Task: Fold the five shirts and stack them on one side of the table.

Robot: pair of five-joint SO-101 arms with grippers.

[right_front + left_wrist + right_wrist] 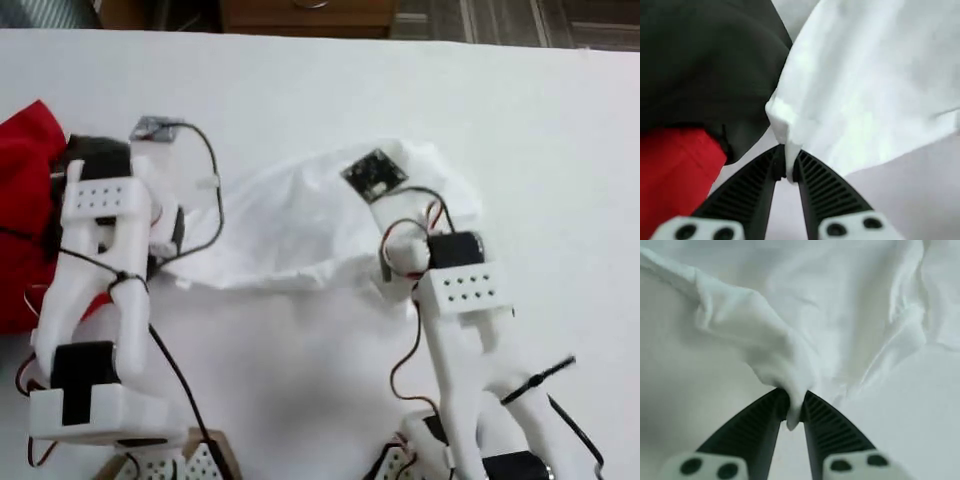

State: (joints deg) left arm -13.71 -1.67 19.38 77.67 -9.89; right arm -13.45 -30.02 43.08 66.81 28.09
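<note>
White shirt (290, 225), crumpled, slack between tools. Left gripper (788, 169) pinches its hem; right gripper (794, 412) pinches a bunched fold. Black shirt (700, 65), red shirt (675, 175) beside left gripper, both cut off.

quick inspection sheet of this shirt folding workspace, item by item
surface: white table, partly under cloth
job's things: crumpled white fabric shirt at the centre; red fabric shirt and black fabric shirt bunched at the table's edge by the left arm
clutter: nothing seen
grippers: left gripper shut on the white shirt's hem corner; right gripper shut on a pinched fold of it
cables: thin black cable loops beside the left arm; red wires at the right arm's wrist
surroundings: brown wooden furniture beyond the far edge
</note>
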